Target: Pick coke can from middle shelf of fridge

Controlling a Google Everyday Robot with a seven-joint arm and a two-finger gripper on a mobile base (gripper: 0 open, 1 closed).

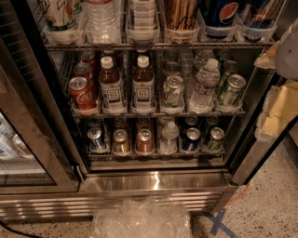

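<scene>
The tall dark-framed display fridge (pixel 153 183) is standing with its glass door (pixel 28 144) swung open to the right. The silver wire middle shelf (pixel 158 113) is carrying six clear plastic lane trays. The far-left lane is holding three red cans that I can count; the front one, the red aluminium coke can (pixel 82 92) with white Coca-Cola script, is sitting at the near edge. Right of it, two brown tea bottles (pixel 111 84) with white caps are showing "TEA" labels, and then come a lane of green-and-silver cans (pixel 173 91), a lane of clear water bottles (pixel 204 83) and another lane of green-and-silver cans. Above, one blue can is showing the Pepsi logo. Below, five cans and one water bottle are fronting the lowest rack (pixel 153 152). The white-and-yellow gripper (pixel 280 107) is hanging at the right edge, well apart from the coke can; it is spread fully open.
</scene>
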